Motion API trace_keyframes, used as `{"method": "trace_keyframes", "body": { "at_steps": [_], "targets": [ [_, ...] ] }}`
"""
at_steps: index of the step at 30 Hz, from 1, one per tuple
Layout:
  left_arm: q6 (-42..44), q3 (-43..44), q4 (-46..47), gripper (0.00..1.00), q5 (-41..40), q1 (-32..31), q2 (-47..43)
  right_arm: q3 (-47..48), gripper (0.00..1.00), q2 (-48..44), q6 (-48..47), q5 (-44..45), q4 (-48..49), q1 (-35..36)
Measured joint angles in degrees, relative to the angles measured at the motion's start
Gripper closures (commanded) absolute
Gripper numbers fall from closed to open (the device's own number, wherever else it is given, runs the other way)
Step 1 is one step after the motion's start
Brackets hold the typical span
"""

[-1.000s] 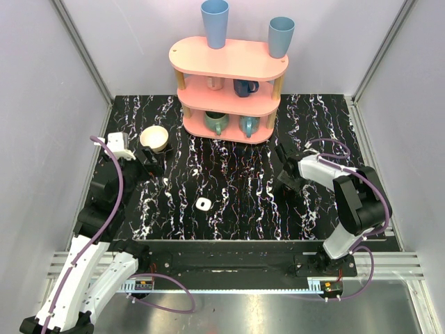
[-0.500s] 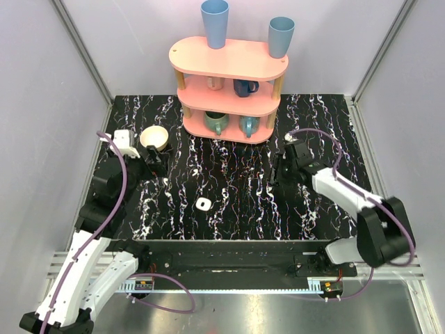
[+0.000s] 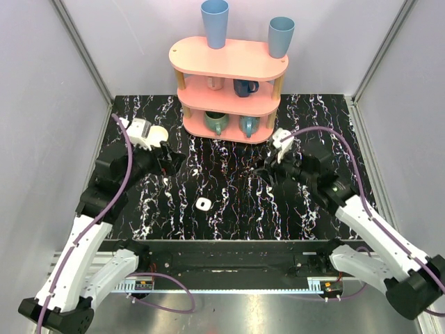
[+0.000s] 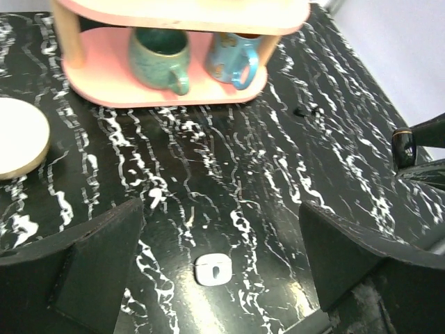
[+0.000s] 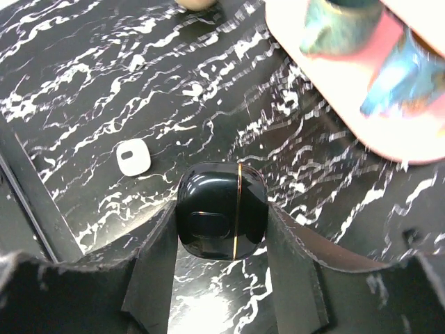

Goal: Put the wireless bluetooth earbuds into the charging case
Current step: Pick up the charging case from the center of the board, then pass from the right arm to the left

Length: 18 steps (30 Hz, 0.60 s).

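Both arms have swung inward since 1 second ago: the left gripper [image 3: 169,161] is still beside the cream bowl [image 4: 17,136] and now hangs over the marbled black table [image 3: 236,209] a little further toward the middle, and the right gripper [image 3: 266,170] has reached out left of its former place. Item 1, loose object [image 3: 203,204]: small, white, rounded-square, dark centre spot; unmoved, lying flat on the table near the front middle, between the 2 grippers and apart from both. From the left wrist it shows low on the table between the 2 spread fingers, touching neither. Item 2, left gripper: jaws fully apart, holding nothing. Item 3, right gripper: jaws partly closed on the black glossy charging case, rounded-square with a thin gold seam, pinched on its 2 sides and held clear above the table. Item 4, pink shelf [image 3: 229,59]: 3 tiers, at the back of the table; a green mug [image 4: 161,59] and a blue mug [image 4: 233,59] side by side on the lowest tier, 2 blue cups [image 3: 215,23] upright on top. Item 5, cream bowl: back left of the table, beside the shelf, partly hidden by the left arm from above.
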Motion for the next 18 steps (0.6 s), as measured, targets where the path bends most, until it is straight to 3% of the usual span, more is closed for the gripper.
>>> {"method": "trace_keyframes", "body": {
  "at_steps": [7,12,18],
  "targets": [
    [-0.44,2.73,0.61,0.01,13.29,0.00,5.66,-2.95,1.00,-6.51,-21.46,-3.43,1.79,5.66],
    [-2.67,2.82,2.89,0.01,20.96,-1.66,8.70,-3.13,1.00,-5.60,-29.59,-3.06,1.84,8.92],
    [-5.88,2.73,6.27,0.01,23.02,-6.67,10.40,-3.37,1.00,-3.80,-35.87,0.04,2.93,13.53]
  ]
}}
